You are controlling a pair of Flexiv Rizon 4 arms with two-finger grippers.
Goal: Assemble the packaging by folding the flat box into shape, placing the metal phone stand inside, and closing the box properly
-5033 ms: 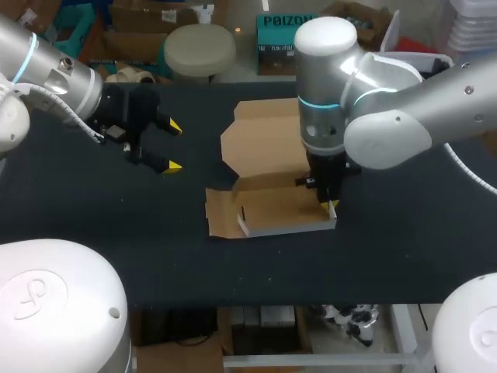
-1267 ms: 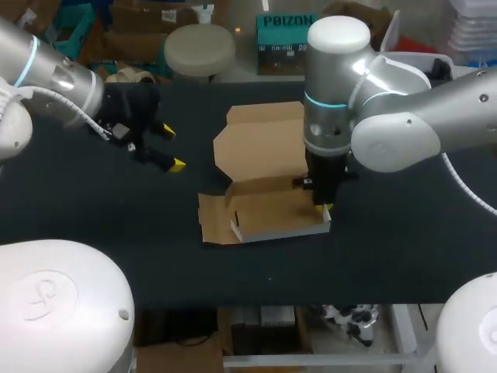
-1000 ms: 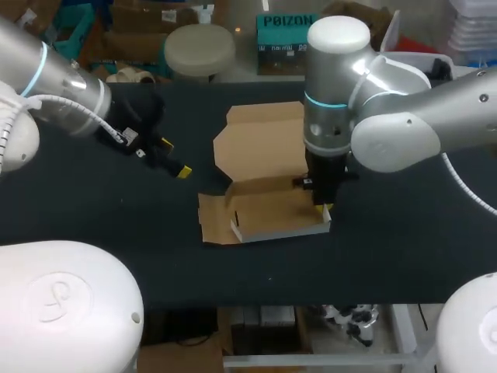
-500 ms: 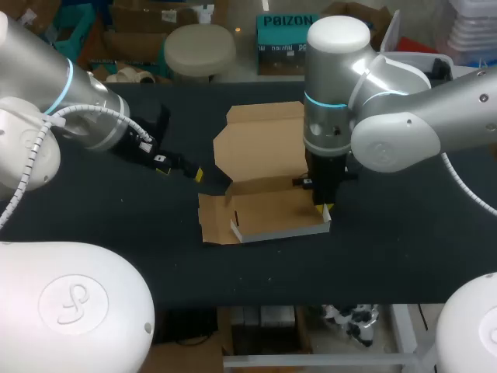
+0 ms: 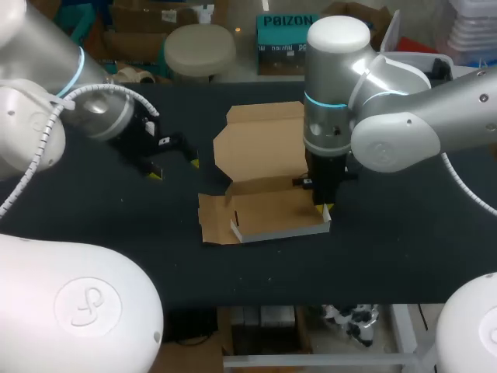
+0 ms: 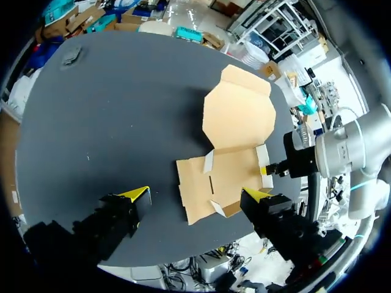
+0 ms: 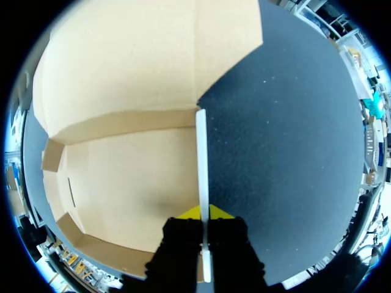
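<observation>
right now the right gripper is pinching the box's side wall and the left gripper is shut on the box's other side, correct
Not quite. The left gripper is open and not touching the box. The left wrist view shows its fingers spread wide above the table, with the box ahead of them. The right gripper is indeed pinching the side wall.

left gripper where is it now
In the head view, the left gripper hovers open over the table, just left of the cardboard box, not touching it.

Brown cardboard box point(image 5: 260, 148), white edge; black table point(image 5: 404, 249).
</observation>
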